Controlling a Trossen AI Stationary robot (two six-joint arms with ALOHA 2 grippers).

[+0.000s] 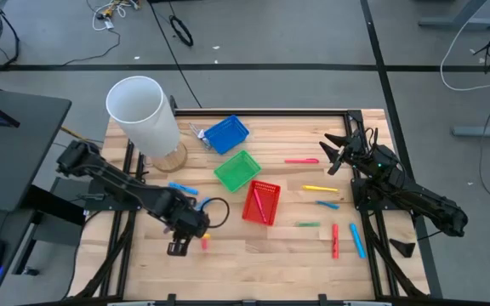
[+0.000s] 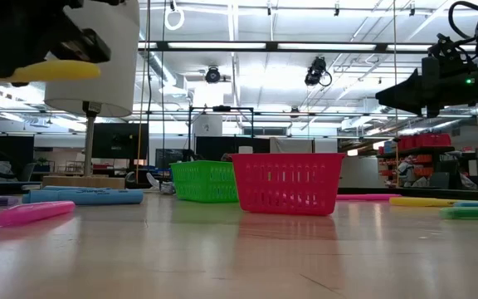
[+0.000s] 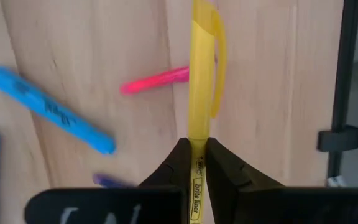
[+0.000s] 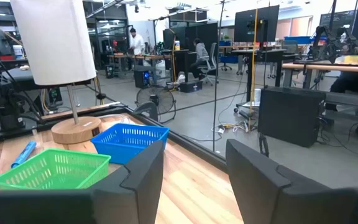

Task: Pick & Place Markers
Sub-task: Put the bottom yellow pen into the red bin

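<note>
Yellow marker (image 3: pixel 201 81) with black lettering on the barrel, clamped between black fingers (image 3: pixel 219 177). Pink marker (image 3: pixel 155 81) and blue marker (image 3: pixel 51 111) below on pale wood-grain table (image 1: pixel 296 255). Blue basket (image 1: pixel 226 134), green basket (image 1: pixel 236 171), red basket (image 1: pixel 261 203), all mesh-patterned. White lampshade (image 1: pixel 141 115) on light wooden base (image 4: pixel 74 130). Further red marker (image 1: pixel 334 240), green marker (image 1: pixel 307 224) noted.

We see bright, even light from ceiling strip lights (image 2: pixel 247 46), which glare white in the low view. The worktop (image 2: pixel 239 257) shines softly there and mirrors the red basket (image 2: pixel 287 183). In the left wrist view the pink marker (image 3: pixel 155 81) is blurred. Shadows under the lamp (image 1: pixel 147 115) stay faint.
</note>
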